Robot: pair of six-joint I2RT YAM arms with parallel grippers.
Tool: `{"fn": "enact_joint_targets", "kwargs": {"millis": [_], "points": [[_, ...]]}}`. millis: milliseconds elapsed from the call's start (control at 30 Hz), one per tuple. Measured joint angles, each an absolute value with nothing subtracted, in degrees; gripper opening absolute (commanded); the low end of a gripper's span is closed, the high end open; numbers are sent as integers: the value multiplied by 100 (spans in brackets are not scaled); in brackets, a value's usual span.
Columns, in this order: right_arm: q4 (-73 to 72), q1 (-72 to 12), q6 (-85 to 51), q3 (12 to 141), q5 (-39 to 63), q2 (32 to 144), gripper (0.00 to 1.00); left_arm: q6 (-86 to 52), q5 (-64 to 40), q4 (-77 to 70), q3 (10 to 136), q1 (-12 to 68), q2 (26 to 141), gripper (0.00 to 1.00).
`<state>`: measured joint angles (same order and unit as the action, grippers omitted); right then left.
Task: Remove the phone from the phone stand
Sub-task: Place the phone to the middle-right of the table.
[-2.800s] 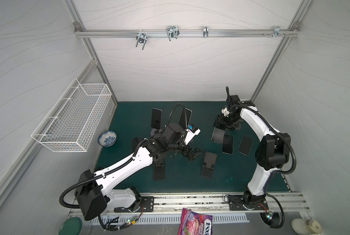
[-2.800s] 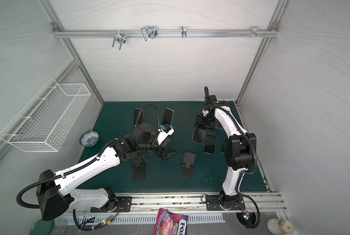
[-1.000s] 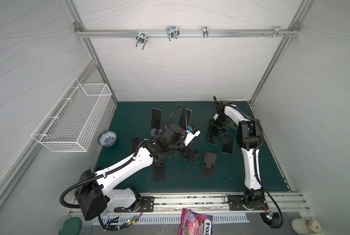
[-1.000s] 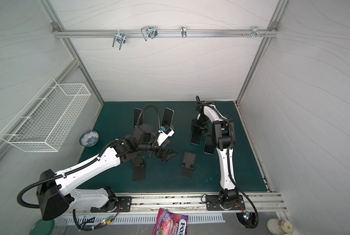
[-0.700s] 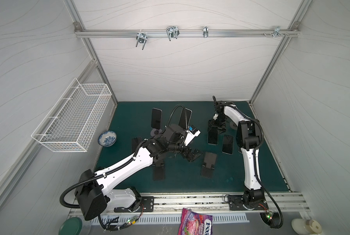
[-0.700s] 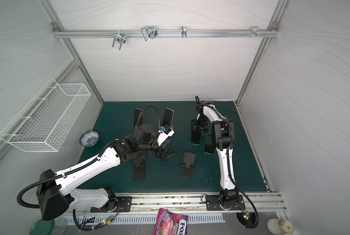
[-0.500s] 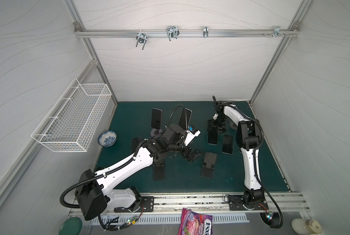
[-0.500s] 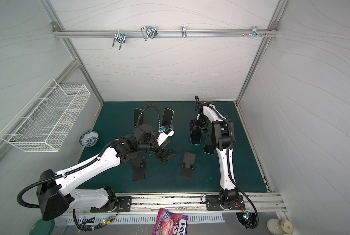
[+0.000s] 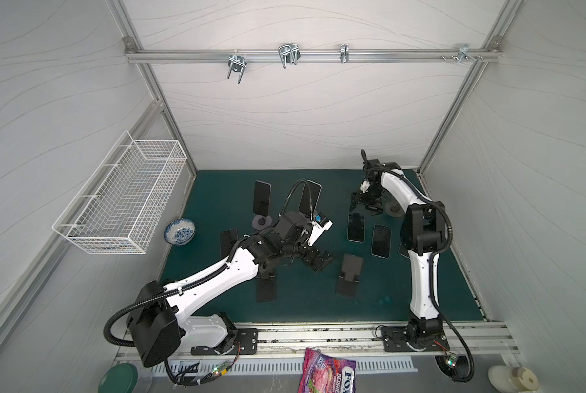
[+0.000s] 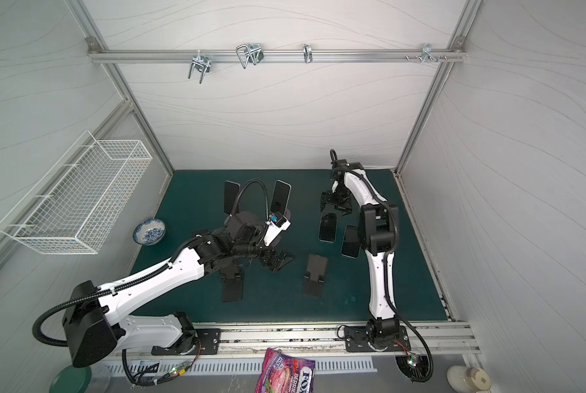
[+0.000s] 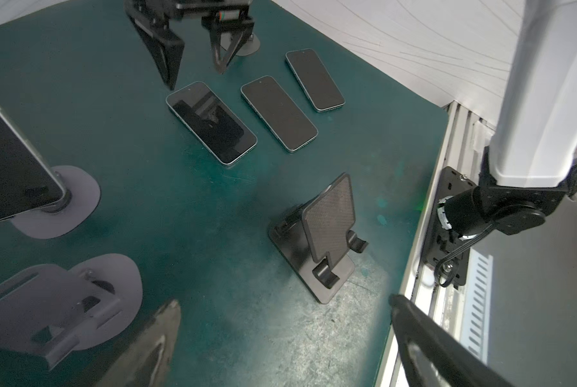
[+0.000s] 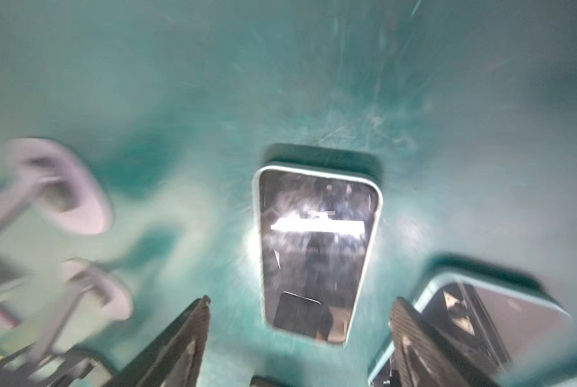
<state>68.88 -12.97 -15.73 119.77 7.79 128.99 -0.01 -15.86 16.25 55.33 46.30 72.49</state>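
Hovering low over the dark green mat (image 9: 216, 190), the right gripper (image 9: 363, 211) pointed its black fingers (image 12: 186, 338) downward, with the jaws spread wide and nothing between them. The dark-screened smartphone with a pale rim (image 9: 356, 227) lay flat on the mat, screen up, directly beneath those fingers, touched by neither and resting on no stand. In the blurred right wrist view the dark-screened smartphone with a pale rim (image 12: 317, 248) sat centred between the two fingers. In the left wrist view the right gripper (image 11: 196, 78) hung just above one short end of it.

A grey round-based phone stand (image 9: 394, 210) stood just beside the right gripper, partly hidden by the arm. A second dark smartphone (image 9: 381, 240) lay flat alongside the first. A third dark smartphone (image 11: 315, 79) lay beyond it, and all three were roughly parallel without touching.

The left gripper (image 9: 320, 262) hung over the middle of the mat with its jaws fully apart and empty. It was near, but apart from, an empty black folding stand (image 9: 349, 275). Toward the back wall, two upright smartphones (image 9: 261, 200) leaned on their own stands, well apart from the right gripper
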Motion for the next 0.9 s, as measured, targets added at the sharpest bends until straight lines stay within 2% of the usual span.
{"fn": "enact_joint_targets", "kwargs": {"millis": [300, 900], "points": [[7107, -1284, -1492, 12180, 770, 11638, 86, -185, -1118, 2150, 5911, 4630, 6987, 98], [7378, -1584, -1461, 11404, 1153, 9985, 86, -611, -180, 3234, 6539, 4630, 6477, 96]]}}
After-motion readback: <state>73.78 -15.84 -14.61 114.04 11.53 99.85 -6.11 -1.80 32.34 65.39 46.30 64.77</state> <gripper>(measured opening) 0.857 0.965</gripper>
